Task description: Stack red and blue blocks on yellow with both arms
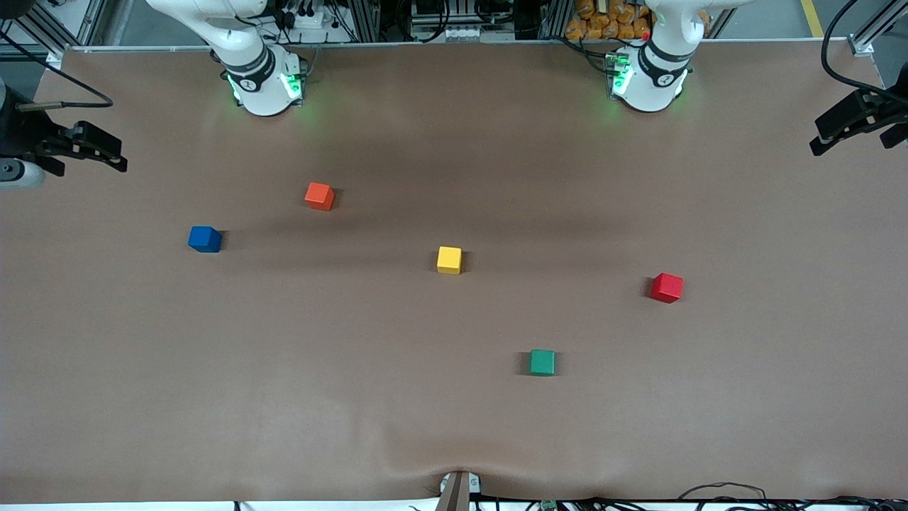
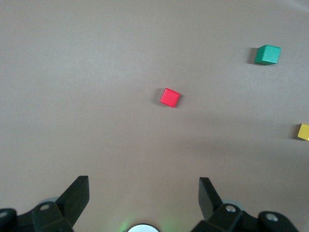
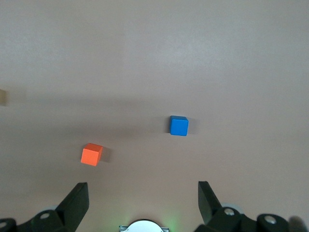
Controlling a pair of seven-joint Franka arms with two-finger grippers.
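Five cubes lie on the table (image 1: 454, 426), one each: red (image 1: 667, 287), blue (image 1: 204, 239), yellow (image 1: 449, 260), orange-red (image 1: 319, 196), green (image 1: 542, 362).

Even, soft overhead light fills the room, leaving the brown table (image 1: 454, 426) matte with no glare. Each cube throws only a short faint shadow, and broad dim bands of shade cross the middle of the table under the raised arms. Green lamps glow at both arm bases; everything looks sharp

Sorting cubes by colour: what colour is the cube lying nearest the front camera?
Green: the green cube shows best in the front view.
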